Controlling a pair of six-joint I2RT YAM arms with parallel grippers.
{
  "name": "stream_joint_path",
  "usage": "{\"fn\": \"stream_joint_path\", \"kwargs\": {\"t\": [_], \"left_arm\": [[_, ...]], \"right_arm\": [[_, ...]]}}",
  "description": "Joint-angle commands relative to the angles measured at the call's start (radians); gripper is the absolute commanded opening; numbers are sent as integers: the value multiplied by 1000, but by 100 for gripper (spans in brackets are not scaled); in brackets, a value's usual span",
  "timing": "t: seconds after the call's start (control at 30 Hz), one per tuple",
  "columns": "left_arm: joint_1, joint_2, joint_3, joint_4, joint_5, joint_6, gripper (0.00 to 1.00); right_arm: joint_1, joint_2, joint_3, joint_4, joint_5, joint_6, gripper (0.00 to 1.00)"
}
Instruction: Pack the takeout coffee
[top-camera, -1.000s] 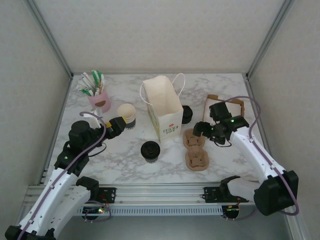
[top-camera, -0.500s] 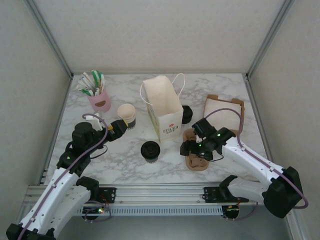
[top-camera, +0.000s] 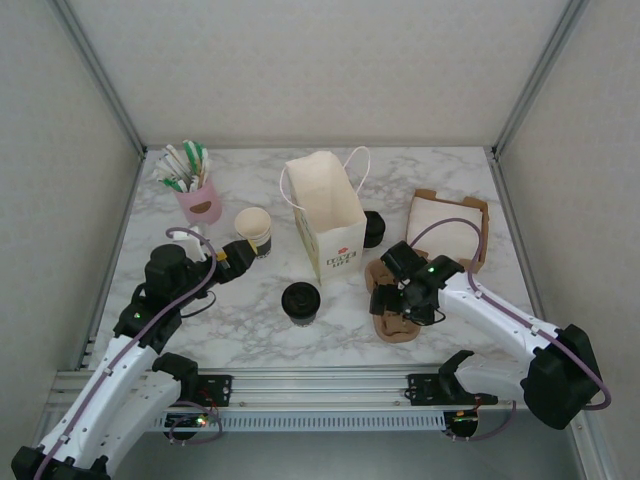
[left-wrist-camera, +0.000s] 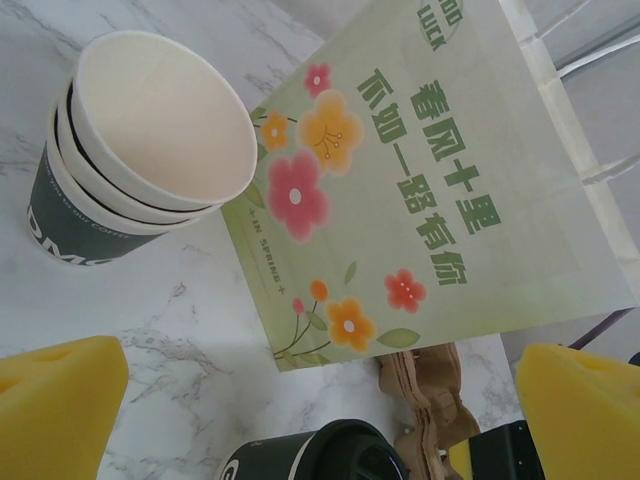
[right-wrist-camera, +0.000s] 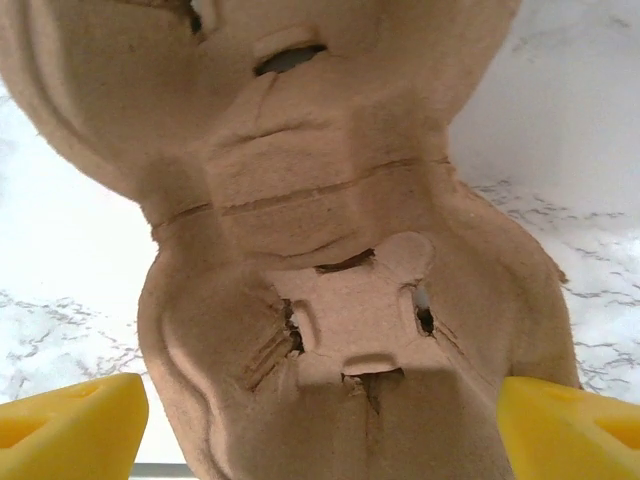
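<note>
Marble-patterned tabletop (top-camera: 250, 325) carries the takeout coffee (top-camera: 300, 301), a small black-lidded cup standing upright near the front centre, just in front of the tall paper bag (top-camera: 326, 215) and apart from both arms. The left end effector (top-camera: 238, 257) hangs with its fingers spread wide and nothing between them, just beside a stack of lidless cups (top-camera: 254, 229) and pointing toward the bag. From the left wrist, the end effector's yellow pads (left-wrist-camera: 60, 405) frame the cup stack (left-wrist-camera: 140, 150), the bag's flowered side (left-wrist-camera: 420, 170) and, at the bottom edge, the coffee's black lid (left-wrist-camera: 325, 455). The right end effector (top-camera: 396, 296) sits low over a brown cardboard cup carrier (top-camera: 392, 325) lying flat to the right of the bag. It is released, with 1 yellow pad on either side of the carrier (right-wrist-camera: 350, 250) in the right wrist view; contact cannot be judged. A pink holder of stirrers (top-camera: 197, 200) stands at the back left. A napkin box (top-camera: 447, 222) lies at the right.
</note>
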Motion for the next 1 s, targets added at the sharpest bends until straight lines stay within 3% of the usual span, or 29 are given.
{"fn": "stream_joint_path", "kwargs": {"t": [0.0, 0.1, 0.3, 0.6, 0.63, 0.77, 0.97], "left_arm": [[-22, -21, -12, 17, 9, -34, 100], [-70, -31, -34, 39, 8, -68, 100], [-224, -76, -52, -11, -84, -81, 100], [-362, -48, -19, -55, -95, -41, 100], [-380, -41, -12, -50, -104, -40, 100], [-480, -5, 8, -27, -181, -47, 100], [-637, 83, 60, -21, -313, -24, 100]], "right_arm": [[7, -26, 44, -47, 42, 18, 91], [8, -36, 87, -63, 43, 10, 99], [6, -6, 171, -94, 81, -16, 99], [3, 19, 191, -56, 87, -206, 99], [1, 31, 196, -61, 83, -216, 98], [1, 56, 182, -39, 86, -240, 78], [-1, 133, 202, -42, 87, -259, 66]]}}
